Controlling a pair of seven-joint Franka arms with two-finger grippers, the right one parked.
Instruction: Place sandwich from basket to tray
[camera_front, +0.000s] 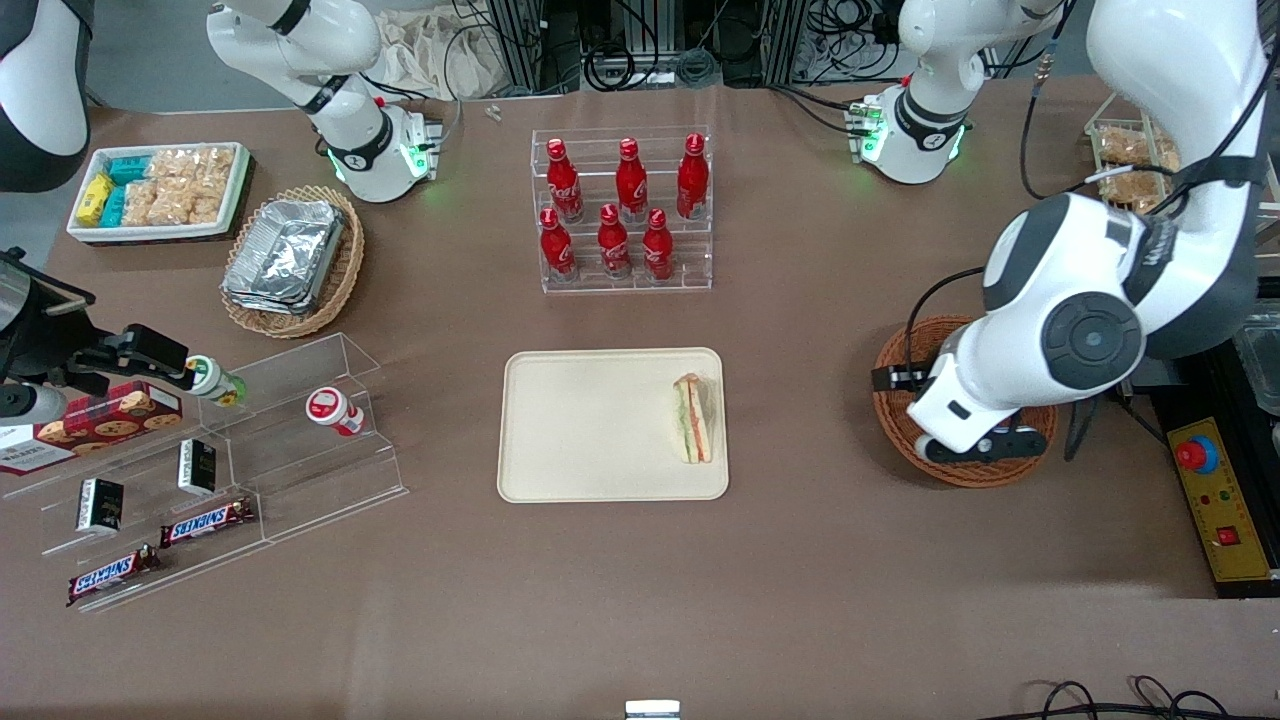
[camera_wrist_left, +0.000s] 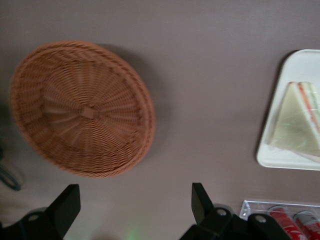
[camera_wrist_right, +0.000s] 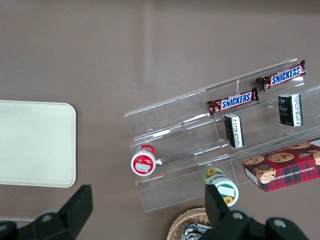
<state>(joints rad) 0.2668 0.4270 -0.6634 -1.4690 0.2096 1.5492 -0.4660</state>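
The sandwich (camera_front: 692, 418) lies on the cream tray (camera_front: 580, 430), at the tray's edge toward the working arm's end. The wrist view shows it too, the sandwich (camera_wrist_left: 297, 120) on the tray (camera_wrist_left: 285, 160). The reddish-brown basket (camera_front: 890, 400) sits beside the tray toward the working arm's end; in the left wrist view the basket (camera_wrist_left: 82, 110) is empty. My left gripper (camera_front: 985, 445) hangs over the basket, above its nearer part. It is open (camera_wrist_left: 135, 200) and holds nothing, and brown table shows between its fingers.
A clear rack of red bottles (camera_front: 625, 210) stands farther from the camera than the tray. A tan basket of foil containers (camera_front: 290, 260), a white snack bin (camera_front: 155, 190) and an acrylic shelf of snacks (camera_front: 200, 470) lie toward the parked arm's end. A yellow stop-button box (camera_front: 1210, 500) sits by the basket.
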